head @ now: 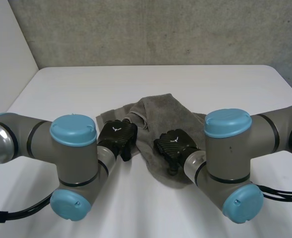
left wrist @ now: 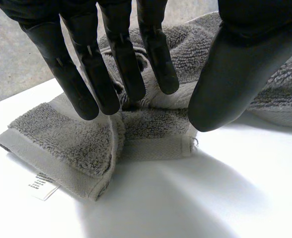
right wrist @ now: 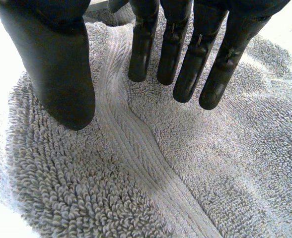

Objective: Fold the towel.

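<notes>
You had the crumpled grey terry-cloth towel (head: 161, 116) lying in a heap at the middle of the white table (head: 151, 79), between the two grey arms. The robot's black left hand (head: 117, 136) sat over the towel's left end, where a hemmed corner lay doubled over on the table. In the left wrist view its fingers (left wrist: 111, 69) were straight and spread apart, tips hanging over that doubled corner, and the thumb (left wrist: 225, 84) stood wide to one side. It was an open hand, not closed on the cloth, and I could not tell whether the tips touched the pile. A small white printed label (left wrist: 41, 186) stuck out from the hem at that corner and lay on the table top.

The black right hand (head: 175, 146) was over the near right part of the towel. In the right wrist view you saw its fingers (right wrist: 185, 59) straight and slightly apart, with the thumb (right wrist: 61, 69) well apart from them. All pointed down at the cloth, and a flat woven band (right wrist: 136, 158) ran between thumb and fingers. That hand was open too; whether its tips pressed the towel, I could not tell.
</notes>
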Robot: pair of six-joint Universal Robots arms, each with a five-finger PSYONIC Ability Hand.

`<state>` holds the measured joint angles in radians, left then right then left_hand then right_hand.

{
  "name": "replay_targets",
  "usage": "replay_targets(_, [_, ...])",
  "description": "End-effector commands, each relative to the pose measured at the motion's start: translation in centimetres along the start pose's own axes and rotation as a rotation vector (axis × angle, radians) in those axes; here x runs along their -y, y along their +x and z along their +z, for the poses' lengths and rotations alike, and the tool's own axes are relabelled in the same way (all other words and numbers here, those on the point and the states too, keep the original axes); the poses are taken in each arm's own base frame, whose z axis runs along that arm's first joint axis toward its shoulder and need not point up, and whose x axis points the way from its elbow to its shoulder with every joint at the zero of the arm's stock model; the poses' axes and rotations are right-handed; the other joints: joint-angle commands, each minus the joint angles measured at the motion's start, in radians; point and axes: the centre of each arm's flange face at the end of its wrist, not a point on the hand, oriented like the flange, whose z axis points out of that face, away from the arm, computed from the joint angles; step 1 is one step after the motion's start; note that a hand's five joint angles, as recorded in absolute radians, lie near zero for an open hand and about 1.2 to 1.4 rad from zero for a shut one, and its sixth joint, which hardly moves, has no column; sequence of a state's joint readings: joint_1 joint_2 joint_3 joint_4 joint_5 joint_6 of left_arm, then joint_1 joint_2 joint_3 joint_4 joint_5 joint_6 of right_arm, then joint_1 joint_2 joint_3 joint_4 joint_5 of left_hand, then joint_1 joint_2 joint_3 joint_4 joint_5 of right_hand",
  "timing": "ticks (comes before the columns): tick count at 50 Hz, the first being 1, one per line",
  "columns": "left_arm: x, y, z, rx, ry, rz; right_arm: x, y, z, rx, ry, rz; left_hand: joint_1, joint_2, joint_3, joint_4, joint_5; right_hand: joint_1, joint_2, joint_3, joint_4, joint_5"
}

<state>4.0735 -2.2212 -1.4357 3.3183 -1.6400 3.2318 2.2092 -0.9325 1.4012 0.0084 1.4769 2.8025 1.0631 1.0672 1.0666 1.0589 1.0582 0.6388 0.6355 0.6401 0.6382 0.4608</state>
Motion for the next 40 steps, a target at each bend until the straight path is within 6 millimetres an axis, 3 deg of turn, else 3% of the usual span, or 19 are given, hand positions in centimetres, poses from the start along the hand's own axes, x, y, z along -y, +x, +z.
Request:
replay_targets(1, [2.0,-0.3,-3.8,-0.05,0.041,-0.063,0.7,1.4,-3.5,0.025,0.062,0.004,-0.547,-0.551,-0.551,-0.543,-0.717,-0.231,-0.228,-0.232,-0.23,-0.227])
replay_targets(6, [1.7,-0.2,-3.9,-0.052,0.03,-0.063,0.2,1.2,-3.2,0.035,0.043,0.006,-0.544,-0.548,-0.548,-0.54,-0.714,-0.207,-0.204,-0.209,-0.207,-0.204])
replay_targets(13, [1.5,-0.3,-4.0,-0.049,0.024,-0.063,-0.6,1.5,-2.6,0.029,0.012,-0.003,-0.535,-0.54,-0.539,-0.531,-0.705,0.036,0.039,0.034,0.036,0.039])
replay_targets(22, [1.8,-0.7,-3.8,-0.039,0.031,-0.065,0.1,1.8,-2.8,0.015,0.039,-0.005,-0.424,-0.428,-0.428,-0.42,-0.594,0.013,0.016,0.012,0.013,0.016])
replay_targets(27, [1.8,-1.1,-3.7,-0.027,0.032,-0.068,0.9,2.2,-3.5,-0.012,0.062,-0.007,-0.424,-0.428,-0.427,-0.42,-0.593,-0.078,-0.075,-0.079,-0.078,-0.075])
replay_targets(29, [2.1,-1.2,-3.7,-0.025,0.039,-0.07,1.3,2.4,-3.7,-0.029,0.073,-0.006,-0.438,-0.443,-0.442,-0.434,-0.608,-0.291,-0.288,-0.293,-0.291,-0.288])
replay_targets(33, [3.0,-2.4,-3.2,0.006,0.069,-0.078,1.6,2.5,-3.7,-0.04,0.079,-0.007,-0.544,-0.548,-0.547,-0.54,-0.713,-0.464,-0.461,-0.466,-0.464,-0.461])
replay_targets(40, [5.2,-4.2,-1.6,0.063,0.14,-0.089,3.5,2.9,-3.3,-0.056,0.14,0.011,-0.826,-0.83,-0.829,-0.821,-0.995,-0.464,-0.461,-0.466,-0.464,-0.461])
